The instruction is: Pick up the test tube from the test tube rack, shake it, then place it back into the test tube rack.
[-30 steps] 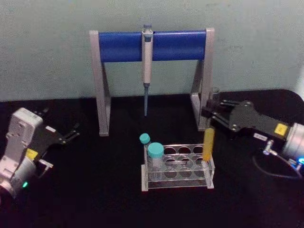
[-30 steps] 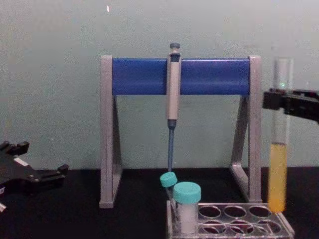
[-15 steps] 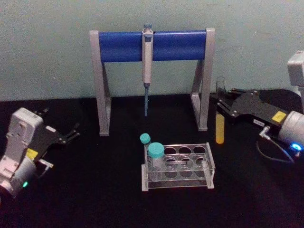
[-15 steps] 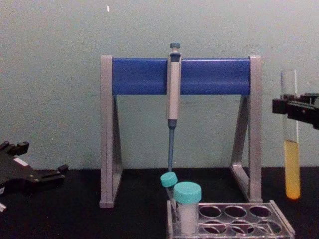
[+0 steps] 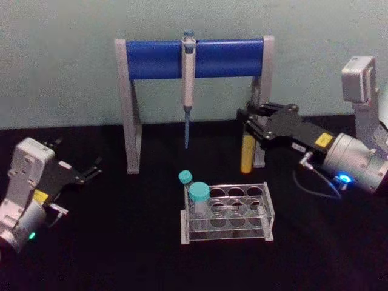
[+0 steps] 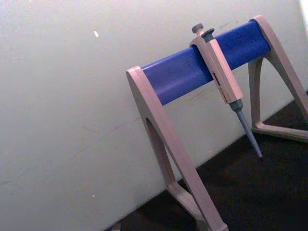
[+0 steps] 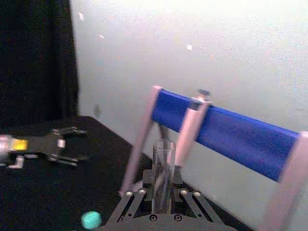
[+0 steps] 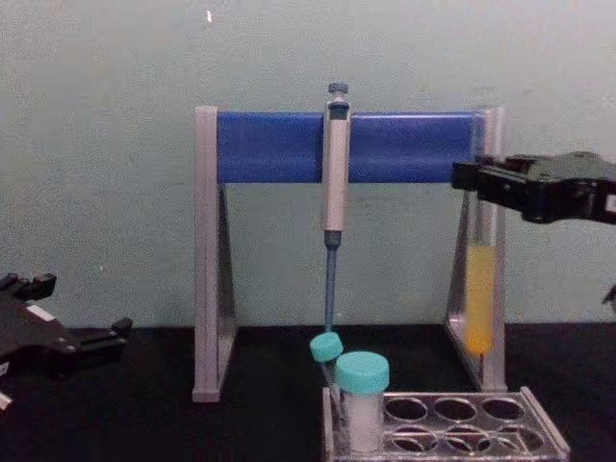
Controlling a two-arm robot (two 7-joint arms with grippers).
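Glass pinched between black fingers: the right gripper (image 5: 250, 123) is clamped on the test tube's (image 5: 247, 154) clear upper part, right of centre in the head view. The right wrist view sees the clear tube from the side, with a finger (image 7: 140, 199) pressed to either side. The tube hangs upright, long axis vertical, with the yellow-orange liquid in its lower part and the round bottom well off the black table (image 5: 121, 242).

Here's the relation that counts. The test tube rack (image 5: 267, 213) sits below the tube and slightly left in the head view, lower centre of frame, so the way home looks like forward and down. In the chest view the tube (image 8: 478, 298) overlaps the right leg of the pipette stand (image 5: 151, 59), which is the nearest obstacle for a sideways shake. I can't tell if there's a gap between them.

On the rack, the teal-capped white tube (image 5: 198, 197) and small teal-capped vial (image 5: 185, 177) hold the left end. The right-hand holes look free. The pipette (image 5: 188, 66) hangs mid-bar, well apart.

The left gripper (image 5: 91, 171) sits parked at lower left with its fingers spread, far from everything.
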